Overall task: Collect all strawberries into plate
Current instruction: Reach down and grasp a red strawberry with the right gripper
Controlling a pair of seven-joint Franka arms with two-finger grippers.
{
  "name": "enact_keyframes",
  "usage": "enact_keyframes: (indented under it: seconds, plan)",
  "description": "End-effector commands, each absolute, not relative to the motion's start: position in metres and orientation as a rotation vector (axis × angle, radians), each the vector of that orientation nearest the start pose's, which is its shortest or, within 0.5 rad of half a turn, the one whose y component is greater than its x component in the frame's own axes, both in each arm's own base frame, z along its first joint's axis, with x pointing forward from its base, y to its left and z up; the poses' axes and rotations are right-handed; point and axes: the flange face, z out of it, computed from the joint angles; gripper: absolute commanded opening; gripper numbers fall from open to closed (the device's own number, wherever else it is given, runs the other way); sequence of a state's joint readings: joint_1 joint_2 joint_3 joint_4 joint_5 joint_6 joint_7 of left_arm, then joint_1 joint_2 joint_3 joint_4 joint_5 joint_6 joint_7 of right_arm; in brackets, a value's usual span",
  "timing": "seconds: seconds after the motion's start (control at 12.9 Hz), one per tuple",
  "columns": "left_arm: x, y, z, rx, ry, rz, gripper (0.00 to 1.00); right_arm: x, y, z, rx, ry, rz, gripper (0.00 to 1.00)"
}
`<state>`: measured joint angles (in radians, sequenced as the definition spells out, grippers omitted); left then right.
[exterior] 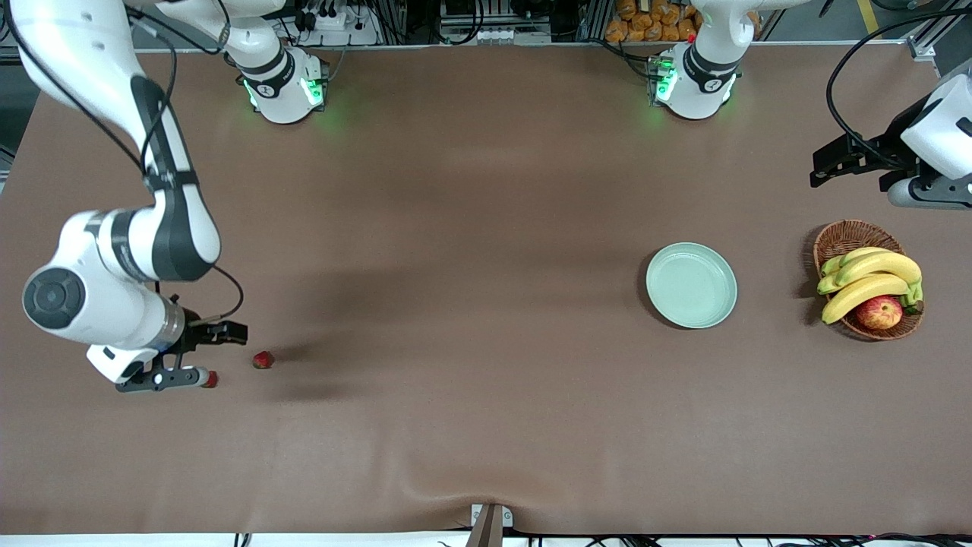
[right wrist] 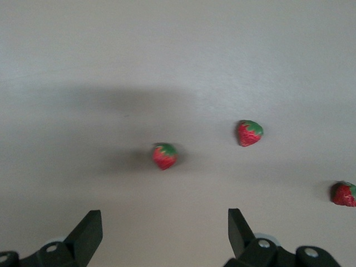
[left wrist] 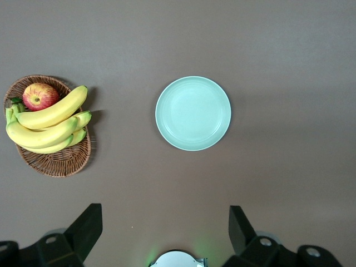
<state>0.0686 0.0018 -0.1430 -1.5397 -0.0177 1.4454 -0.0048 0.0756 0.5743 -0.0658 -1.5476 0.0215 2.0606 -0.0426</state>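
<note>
My biggest worry is scale: each berry is tiny against my spread fingers, so if I come down off-centre one pad will nudge the berry and roll it away across the smooth brown cloth (exterior: 471, 228) instead of trapping it. Three berries lie near one another at the right arm's end of the table, so a careless descent could also knock a neighbour. Then comes a long carry, since the plate (exterior: 691, 285) sits well apart, toward the left arm's end beside the basket (exterior: 867, 278); a weak pinch could drop the berry on the way. My right pincer (exterior: 209, 355) hangs low over that berry patch, jaws wide and holding nothing. In my wrist view the leftmost berry (right wrist: 164, 156) lies ahead of the fingers, roughly between their lines, with a second berry (right wrist: 250, 133) and a third berry (right wrist: 344, 193) off to one side. My left pincer (left wrist: 166, 228) waits high above the table, also spread and bare.
</note>
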Motion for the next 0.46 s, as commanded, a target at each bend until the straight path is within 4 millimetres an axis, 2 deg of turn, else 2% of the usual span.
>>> enact_keyframes:
  seconds: [0.0, 0.23, 0.39]
  plan:
    - [0.539, -0.045, 0.63, -3.159, 0.09, 0.135, 1.0, 0.705, 0.002, 0.266, -3.151, 0.116, 0.09, 1.0]
    - [0.539, -0.043, 0.63, -3.159, 0.088, 0.135, 1.0, 0.712, 0.005, 0.229, -3.141, 0.327, 0.039, 1.0]
    - [0.539, -0.044, 0.63, -3.159, 0.09, 0.135, 1.0, 0.713, 0.013, 0.221, -3.133, 0.397, 0.038, 1.0]
